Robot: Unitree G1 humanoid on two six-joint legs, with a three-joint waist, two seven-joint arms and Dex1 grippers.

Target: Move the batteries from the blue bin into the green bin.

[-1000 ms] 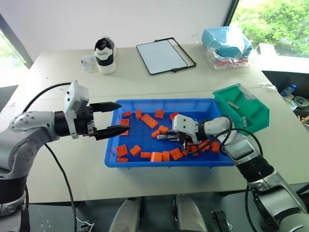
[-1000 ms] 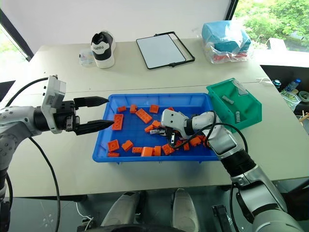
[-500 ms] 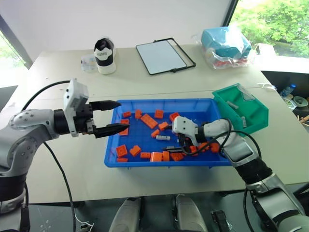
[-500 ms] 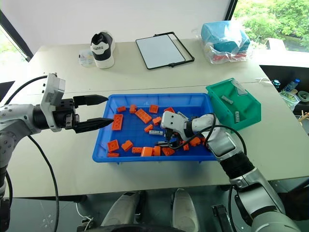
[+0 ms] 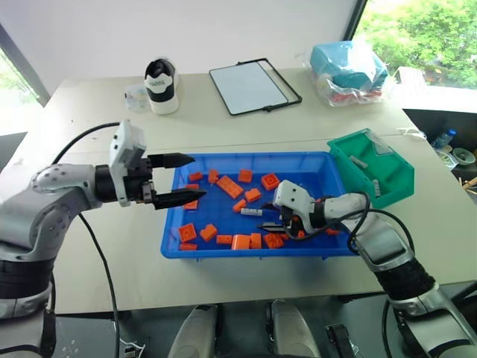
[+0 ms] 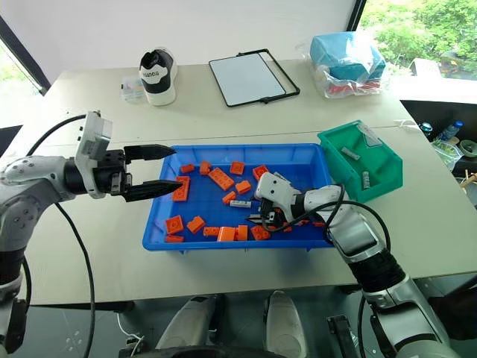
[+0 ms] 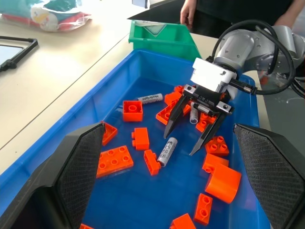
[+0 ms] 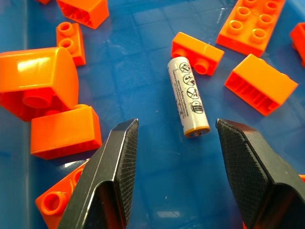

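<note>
Right gripper (image 8: pixel 174 167) hangs low in the blue bin (image 5: pixel 223 253) at centre right of the left eye frame, fingers spread and holding nothing; in its wrist view a silvery battery (image 8: pixel 188 97) lies flat on the bin floor just ahead of the gap, apart from both fingers and angled across the line between them. Left gripper (image 5: pixel 179 180) also spread and empty, hovering over the bin's left rim at mid-left of the frame. A second battery (image 7: pixel 150 98) lies further into the bin among the orange bricks (image 5: pixel 231 186). Green bin (image 5: pixel 387 190) sits at the blue bin's right end, right of frame, with two batteries (image 6: pixel 365 180) already inside. Risks, as judgement: the battery is a smooth cylinder on slick plastic, so a closing finger that meets it off-centre or on its end could roll or flick it away instead of clamping it; the brick (image 8: pixel 197 53) touching the battery's far end and the bricks beside the left finger could be caught in the pinch or block the descent; a shallow pinch could let it slip during the carry to the right. Surface: pale beige table (image 5: pixel 89 119). Upper part of frame holds a cap (image 5: pixel 162 84), a black-framed white board (image 5: pixel 253 86), and a plastic-wrapped light-blue bundle (image 5: pixel 350 68). White wall behind, windows with greenery at upper right.
</note>
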